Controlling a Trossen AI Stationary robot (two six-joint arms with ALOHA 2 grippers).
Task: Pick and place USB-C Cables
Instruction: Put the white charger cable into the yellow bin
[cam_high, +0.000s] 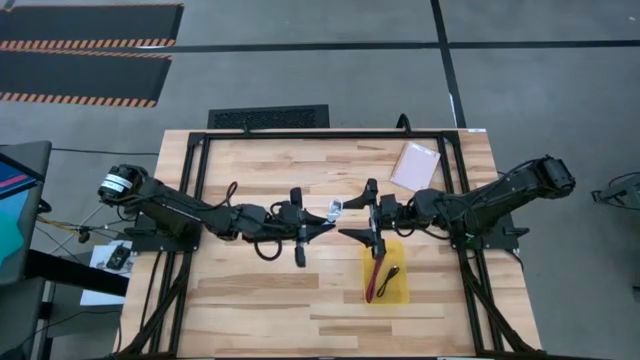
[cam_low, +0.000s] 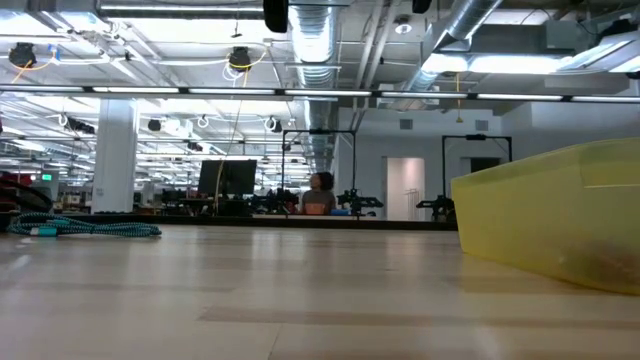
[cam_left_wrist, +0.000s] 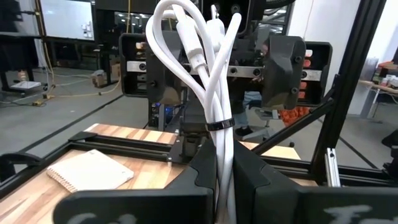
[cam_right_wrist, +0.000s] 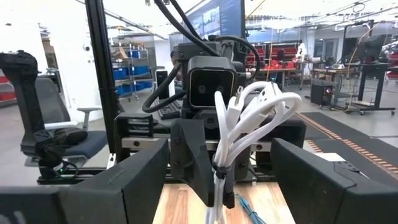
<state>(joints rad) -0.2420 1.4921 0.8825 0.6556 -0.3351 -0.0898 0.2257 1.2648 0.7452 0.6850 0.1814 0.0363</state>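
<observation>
My left gripper (cam_high: 322, 218) hangs above the table's middle, shut on the white USB-C cable (cam_left_wrist: 205, 62). This is a bundle bound by a black tie (cam_left_wrist: 219, 125). My right gripper (cam_high: 350, 220) faces it from the table's right, open wide. In the right wrist view its fingers (cam_right_wrist: 134, 183) stand on either side of the white cable (cam_right_wrist: 249, 118) without touching. A red cable (cam_high: 377, 272) and a black cable (cam_high: 392, 275) lie in the yellow tray (cam_high: 400, 292). The teal cable (cam_low: 85, 227) lies on the table. My left gripper pinches the white cable between its two fingers (cam_left_wrist: 196, 171) by the straight end below the black tie (cam_left_wrist: 224, 146). The fingers come level from the table's left and grip across the bundle. The cable is lifted clear, its loops (cam_left_wrist: 177, 37) rising past the fingertips.
A pale pink notebook (cam_high: 415, 165) lies near the table's far right corner. The yellow tray (cam_low: 560, 225) sits under my right arm. A black frame (cam_high: 195, 160) runs round the table's edges. Bare wood (cam_high: 270, 300) lies toward the near side.
</observation>
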